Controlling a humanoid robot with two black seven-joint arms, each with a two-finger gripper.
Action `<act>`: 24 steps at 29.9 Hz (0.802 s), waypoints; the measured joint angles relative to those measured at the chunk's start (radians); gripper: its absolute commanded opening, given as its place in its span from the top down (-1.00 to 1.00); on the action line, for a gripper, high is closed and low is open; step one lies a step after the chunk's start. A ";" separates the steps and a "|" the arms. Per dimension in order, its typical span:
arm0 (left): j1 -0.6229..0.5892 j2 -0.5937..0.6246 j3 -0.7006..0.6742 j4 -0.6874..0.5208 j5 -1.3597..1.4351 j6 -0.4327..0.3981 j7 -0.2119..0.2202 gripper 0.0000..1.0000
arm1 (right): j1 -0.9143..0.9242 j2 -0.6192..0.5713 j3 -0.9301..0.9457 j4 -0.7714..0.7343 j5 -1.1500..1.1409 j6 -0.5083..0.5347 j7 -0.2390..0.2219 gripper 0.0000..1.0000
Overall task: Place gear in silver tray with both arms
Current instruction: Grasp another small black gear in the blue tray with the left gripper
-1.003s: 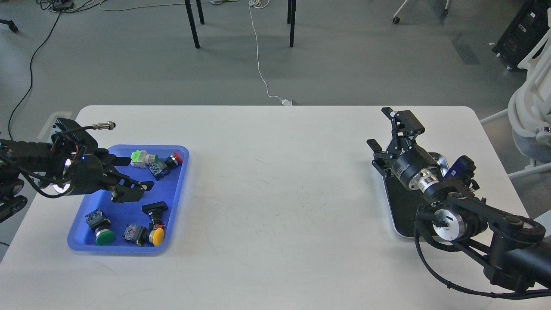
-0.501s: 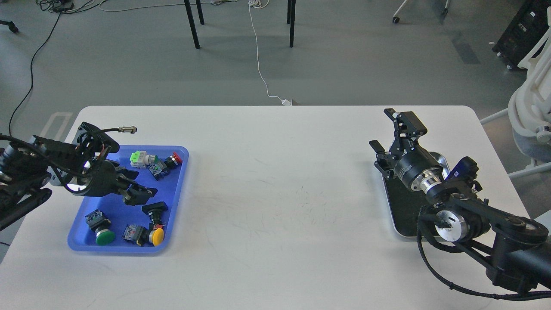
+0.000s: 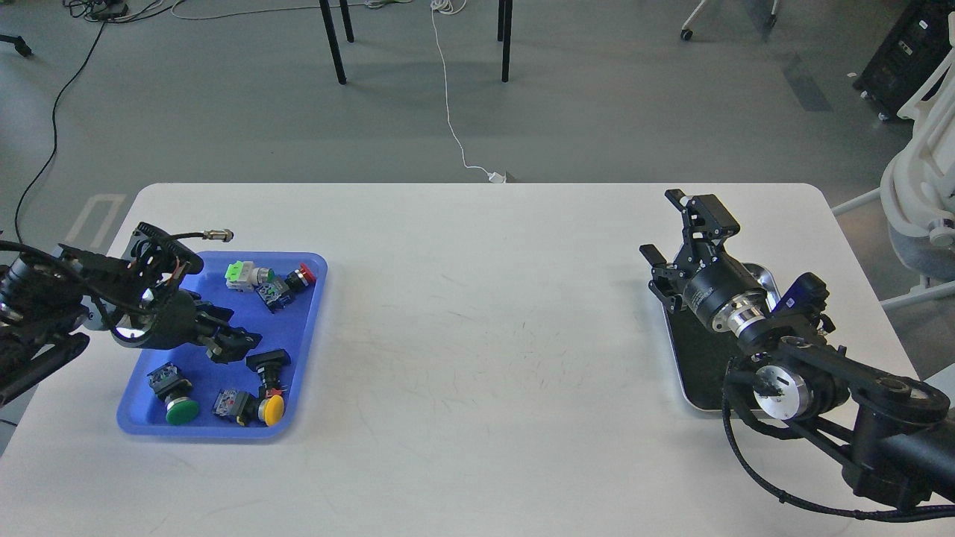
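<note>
The silver tray (image 3: pixel 695 362), with a shiny rim and a black bottom, lies at the table's right side, mostly under my right arm. My right gripper (image 3: pixel 663 225) hovers open and empty over the tray's far left corner. The blue tray (image 3: pixel 307 337) at the left holds several push-button parts: a green-capped one (image 3: pixel 179 409), a yellow-capped one (image 3: pixel 271 407), a red one (image 3: pixel 302 275), a light green one (image 3: pixel 240 274) and a black one (image 3: pixel 268 361). My left gripper (image 3: pixel 233 333) is low over the blue tray's middle, open, just left of the black part and holding nothing.
A loose cable with a metal plug (image 3: pixel 218 236) sticks out of my left wrist above the blue tray's far edge. The white table's (image 3: pixel 485 335) right edge runs close to the silver tray. A white chair (image 3: pixel 925 186) stands past the right edge.
My left gripper has turned and dropped lower into the blue tray, toward the black part. My right gripper has shifted only slightly and stays open.
</note>
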 measured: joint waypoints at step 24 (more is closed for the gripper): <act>0.005 -0.019 0.002 0.039 0.001 0.007 0.000 0.65 | -0.001 -0.002 0.004 0.004 0.001 0.000 0.000 -0.96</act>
